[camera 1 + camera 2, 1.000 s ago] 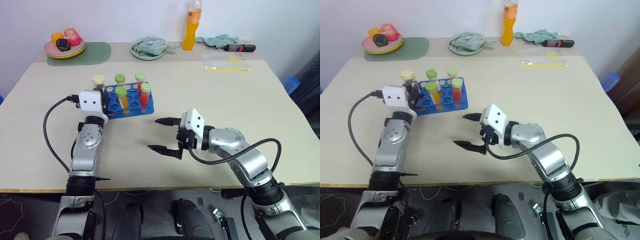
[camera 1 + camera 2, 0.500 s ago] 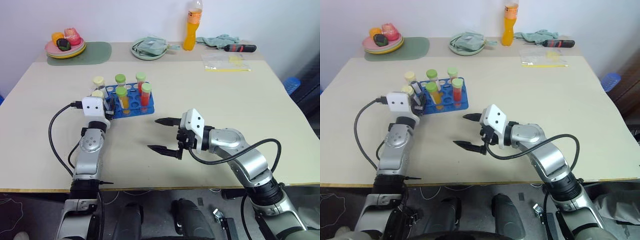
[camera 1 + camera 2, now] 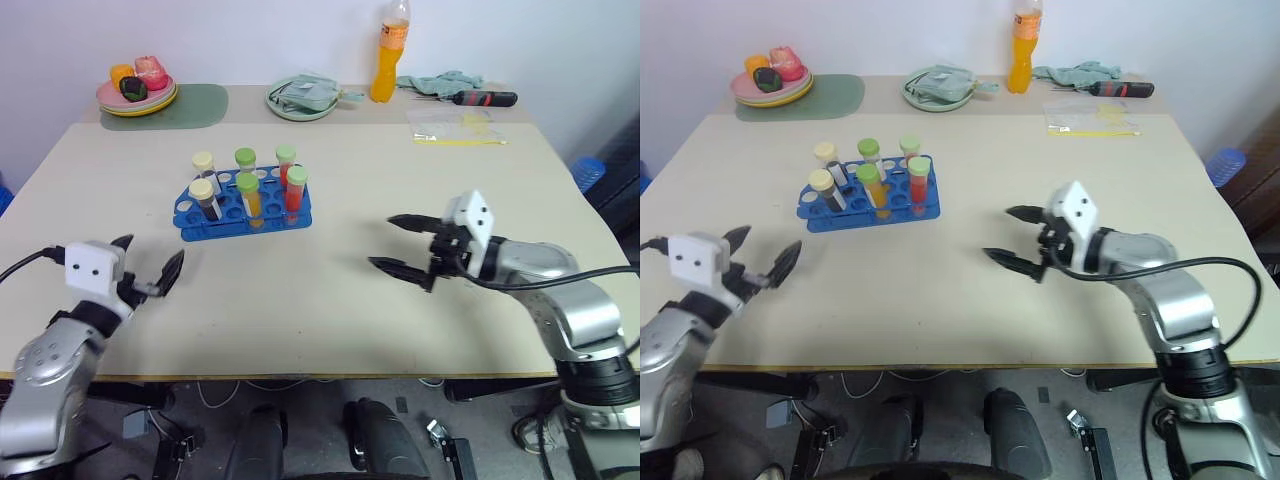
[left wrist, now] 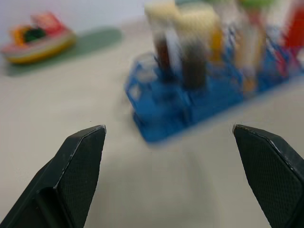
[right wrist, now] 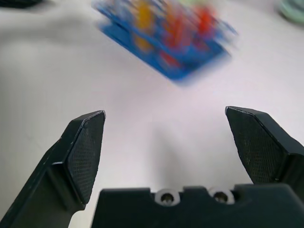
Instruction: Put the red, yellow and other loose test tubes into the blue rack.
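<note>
Blue rack point(image 3: 245, 205) is set mid-tabletop point(image 3: 400, 180), w/ six capped tubes point(image 3: 249, 194) seated upright; no loose tube is seen. Left pincer point(image 3: 145, 268) and right pincer point(image 3: 400, 243) are both spread wide, nothing gripped, well apart from rack. Tubes are judged light, stiff, smooth, prob. breakable; hold is best taken just below cap.

The blue rack point(image 4: 204, 90) and its test tubes point(image 4: 192, 52) are smeared by blur in both wrist views; colours of tube contents can still be told.
</note>
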`<control>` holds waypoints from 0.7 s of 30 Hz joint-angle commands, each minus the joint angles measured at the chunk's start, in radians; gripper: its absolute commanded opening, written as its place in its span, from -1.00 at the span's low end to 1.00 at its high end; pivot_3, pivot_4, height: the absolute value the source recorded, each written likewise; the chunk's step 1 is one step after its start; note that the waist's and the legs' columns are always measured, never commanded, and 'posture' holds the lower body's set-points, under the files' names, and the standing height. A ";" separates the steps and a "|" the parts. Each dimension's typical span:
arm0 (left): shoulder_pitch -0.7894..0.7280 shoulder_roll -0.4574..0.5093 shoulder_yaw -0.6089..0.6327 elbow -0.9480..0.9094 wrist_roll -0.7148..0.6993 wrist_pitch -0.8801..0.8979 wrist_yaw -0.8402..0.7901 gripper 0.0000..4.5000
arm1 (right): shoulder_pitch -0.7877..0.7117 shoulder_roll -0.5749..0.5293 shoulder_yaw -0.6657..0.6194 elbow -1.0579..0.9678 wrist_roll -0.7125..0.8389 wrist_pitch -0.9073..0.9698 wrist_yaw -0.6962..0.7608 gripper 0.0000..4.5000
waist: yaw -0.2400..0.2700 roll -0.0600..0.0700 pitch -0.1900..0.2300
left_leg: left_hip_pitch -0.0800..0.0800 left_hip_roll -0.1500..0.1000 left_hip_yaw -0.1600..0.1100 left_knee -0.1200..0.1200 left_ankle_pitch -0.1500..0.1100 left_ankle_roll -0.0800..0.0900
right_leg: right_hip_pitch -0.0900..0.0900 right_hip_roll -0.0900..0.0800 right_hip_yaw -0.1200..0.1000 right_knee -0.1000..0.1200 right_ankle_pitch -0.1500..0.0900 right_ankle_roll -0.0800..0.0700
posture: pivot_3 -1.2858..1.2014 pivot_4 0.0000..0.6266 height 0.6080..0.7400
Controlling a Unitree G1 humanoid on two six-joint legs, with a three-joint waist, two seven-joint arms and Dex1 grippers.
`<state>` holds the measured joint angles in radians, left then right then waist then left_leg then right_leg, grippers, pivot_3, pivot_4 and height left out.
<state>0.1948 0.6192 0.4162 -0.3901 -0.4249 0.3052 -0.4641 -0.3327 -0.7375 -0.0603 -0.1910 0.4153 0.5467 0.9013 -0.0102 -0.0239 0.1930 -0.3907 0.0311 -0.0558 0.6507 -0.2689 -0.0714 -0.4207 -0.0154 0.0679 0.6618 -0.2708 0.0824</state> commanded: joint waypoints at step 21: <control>-0.044 -0.043 -0.021 0.039 0.070 -0.028 -0.037 0.96 | 0.030 0.012 -0.034 0.064 -0.051 -0.106 -0.031 1.00 | -0.032 0.001 0.000 | 0.001 0.001 0.000 -0.001 0.000 0.001 | 0.000 0.002 0.001 0.001 0.001 0.002 | 0.03 -0.52 1.00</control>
<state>0.1503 0.5788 0.3880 -0.3461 -0.3694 0.2973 -0.5088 -0.2963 -0.7316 -0.0929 -0.1201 0.3673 0.4667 0.8733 -0.0423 -0.0231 0.1930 -0.3894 0.0325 -0.0558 0.6494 -0.2692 -0.0709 -0.4211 -0.0133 0.0691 0.6629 -0.2696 0.0845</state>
